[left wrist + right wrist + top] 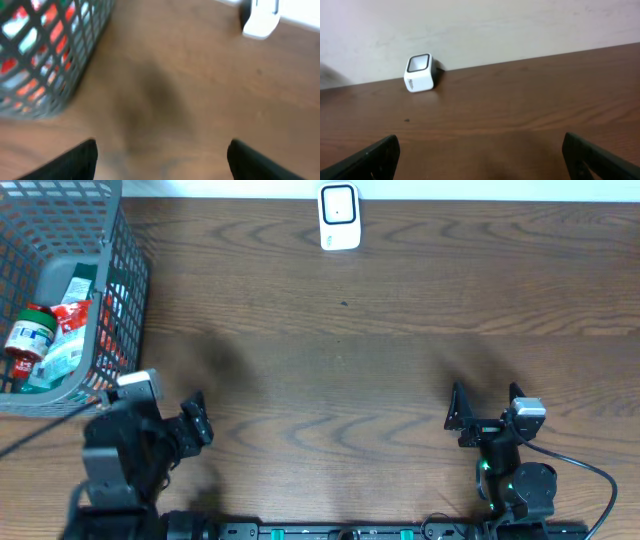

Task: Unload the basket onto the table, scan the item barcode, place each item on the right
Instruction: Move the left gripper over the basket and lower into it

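Note:
The white barcode scanner (339,217) stands at the table's far edge, its dark-rimmed window facing up; it also shows in the left wrist view (260,20) and the right wrist view (420,73). Several packaged items (62,330), red, white and green, lie in the grey mesh basket (128,275) at the far left. My left gripper (203,418) hovers open and empty just right of the basket's near corner. My right gripper (485,402) is open and empty at the near right, pointing at the far edge. Both sets of fingers (75,162) (370,160) have only bare table between them.
The brown wooden table (340,370) spreads between the arms and the scanner. A pale wall (520,25) rises behind the far edge. The basket's corner (45,65) is close to the left gripper's left side. A black cable (590,480) trails from the right arm.

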